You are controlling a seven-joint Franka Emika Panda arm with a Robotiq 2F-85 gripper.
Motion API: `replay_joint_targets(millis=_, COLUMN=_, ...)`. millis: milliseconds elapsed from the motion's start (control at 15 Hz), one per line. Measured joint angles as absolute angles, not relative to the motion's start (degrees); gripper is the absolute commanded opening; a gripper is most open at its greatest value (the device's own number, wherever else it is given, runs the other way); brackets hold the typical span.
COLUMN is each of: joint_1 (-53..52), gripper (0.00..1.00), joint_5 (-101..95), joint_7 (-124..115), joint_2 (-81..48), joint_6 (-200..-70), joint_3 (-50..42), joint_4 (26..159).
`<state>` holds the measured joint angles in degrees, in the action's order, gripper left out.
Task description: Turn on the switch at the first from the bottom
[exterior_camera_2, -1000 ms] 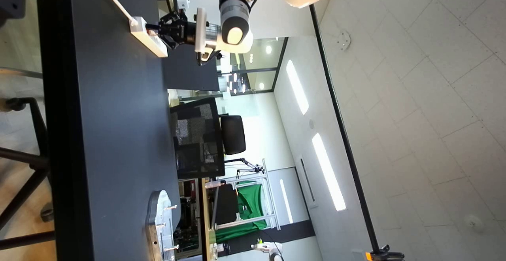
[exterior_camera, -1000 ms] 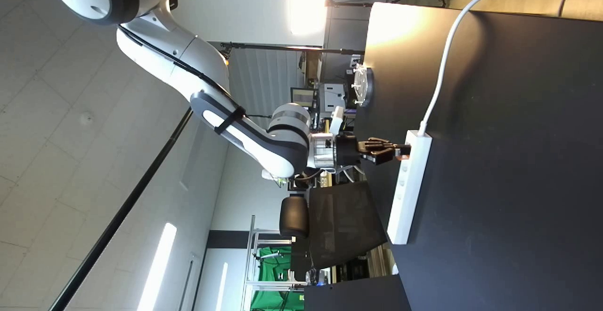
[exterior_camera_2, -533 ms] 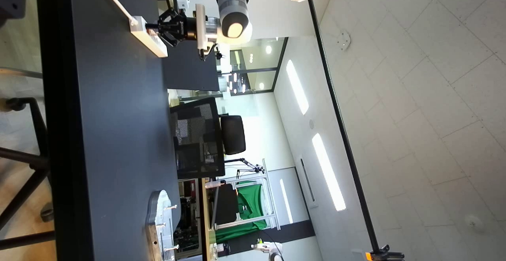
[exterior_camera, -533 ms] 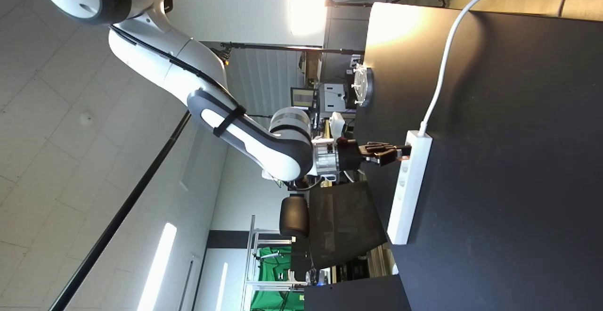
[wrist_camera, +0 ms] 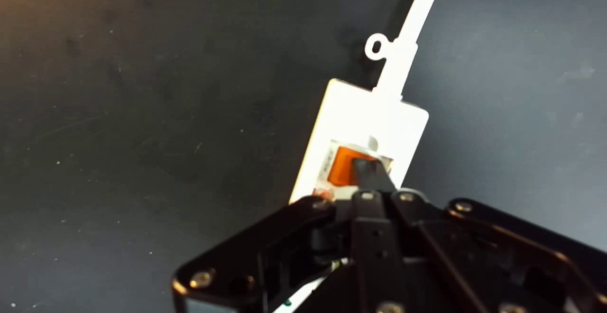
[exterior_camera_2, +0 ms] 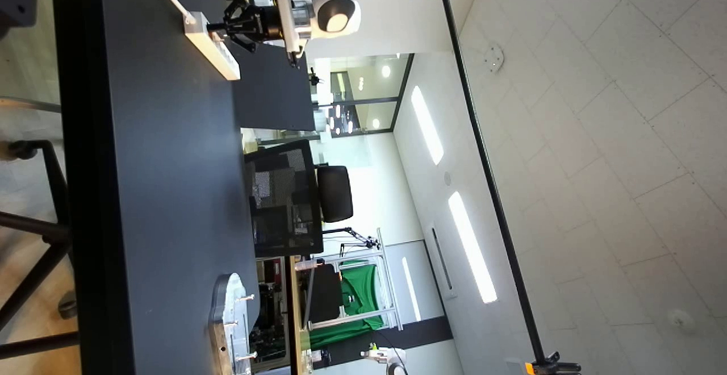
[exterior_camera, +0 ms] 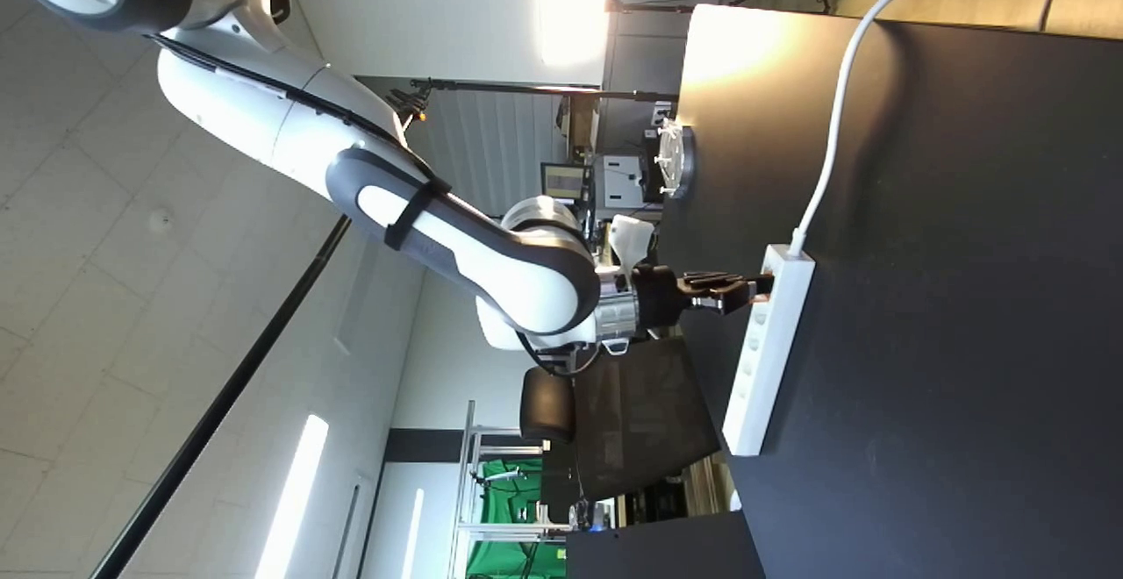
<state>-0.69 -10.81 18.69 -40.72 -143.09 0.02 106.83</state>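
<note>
A long white power strip (exterior_camera: 761,368) lies on the dark table in both exterior views (exterior_camera_2: 214,54). In the wrist view its cable end (wrist_camera: 353,114) shows, with an orange rocker switch (wrist_camera: 340,168) near that end. My gripper (wrist_camera: 372,168) is shut, with its black fingertips on the right part of the switch, covering that part. In both exterior views the gripper (exterior_camera: 763,285) reaches down to the cable end of the strip, fingertips touching its top (exterior_camera_2: 214,26). Nothing shows between the fingers. The rest of the strip is mostly hidden in the wrist view.
A white cable (exterior_camera: 838,105) runs from the strip across the black table (exterior_camera: 947,342). A clear board with small pegs (exterior_camera_2: 233,324) lies elsewhere on the table. A black office chair (exterior_camera_2: 284,199) stands behind the table edge.
The arm has leaned over further, and the wrist has tilted. The fingertips stayed on the strip. The strip's cable end has shifted slightly with them, rightward and down in an exterior view.
</note>
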Motion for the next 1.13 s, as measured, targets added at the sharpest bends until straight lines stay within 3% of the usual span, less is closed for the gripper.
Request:
replay_joint_targets(millis=267, joint_1=-2.2, gripper=0.00, joint_5=-10.8, joint_7=17.8, joint_2=-35.0, joint_6=-135.8, joint_3=0.8, joint_4=107.6)
replay_joint_targets(millis=333, joint_1=-2.7, gripper=0.26, joint_5=-11.2, joint_7=17.2, joint_2=-32.5, joint_6=-133.3, joint_3=0.8, joint_4=107.6)
replay_joint_targets(millis=467, joint_1=-3.8, gripper=0.31, joint_5=-13.3, joint_7=16.3, joint_2=-27.2, joint_6=-127.2, joint_3=0.6, joint_4=107.6)
replay_joint_targets(millis=733, joint_1=-5.5, gripper=0.60, joint_5=-19.7, joint_7=15.9, joint_2=-17.9, joint_6=-111.8, joint_3=0.5, joint_4=107.7)
replay_joint_targets(millis=800, joint_1=-5.6, gripper=0.41, joint_5=-20.8, joint_7=16.2, joint_2=-16.5, joint_6=-108.6, joint_3=0.7, joint_4=107.8)
replay_joint_targets(millis=1000, joint_1=-5.3, gripper=0.59, joint_5=-20.8, joint_7=16.3, joint_2=-16.0, joint_6=-108.2, joint_3=1.1, joint_4=108.0)
replay_joint_targets(millis=1133, joint_1=-5.3, gripper=0.60, joint_5=-20.8, joint_7=16.3, joint_2=-16.7, joint_6=-108.5, joint_3=1.1, joint_4=108.0)
